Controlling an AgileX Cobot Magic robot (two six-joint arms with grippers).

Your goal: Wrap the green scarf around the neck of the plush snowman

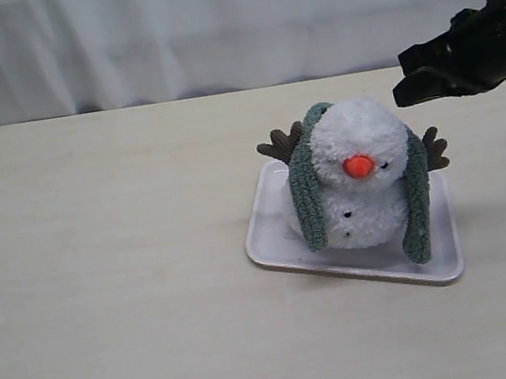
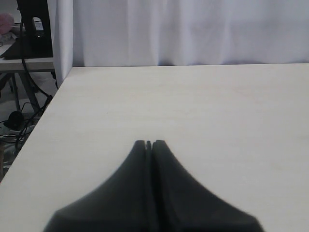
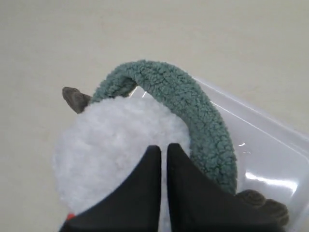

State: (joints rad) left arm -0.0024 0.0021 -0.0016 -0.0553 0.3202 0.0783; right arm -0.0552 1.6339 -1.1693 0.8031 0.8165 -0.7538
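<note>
Black fingertips of the right gripper point(image 3: 164, 147) fill the near edge of the wrist view, pressed together with only a hairline gap and nothing between them. Directly under them sits the plush snowman point(image 3: 111, 140), its fluffy white head almost touching the tips. The green scarf point(image 3: 193, 101) arches around the far side of that head, just beyond the fingers. From the outside view, this gripper point(image 1: 405, 81) hangs above and to one side of the toy, apart from it.

The left gripper point(image 2: 148, 143) is also closed and empty, with only bare table point(image 2: 193, 106) past its tips and no task item near it.

I judge the wrap half done. The scarf point(image 1: 309, 195) is draped behind the head, and both ends hang down the front, uncrossed. Next, a gripper would need to open, pinch one hanging end and carry it across under the orange nose point(image 1: 358, 166).

The scarf is a thick, nubbly knit strip with rounded ends, soft and likely to slip. The snowman point(image 1: 360, 140) is two shaggy balls with brown twig arms point(image 1: 282, 144). It rests in a shallow, glossy white tray point(image 1: 360, 269) of hard plastic.
</note>
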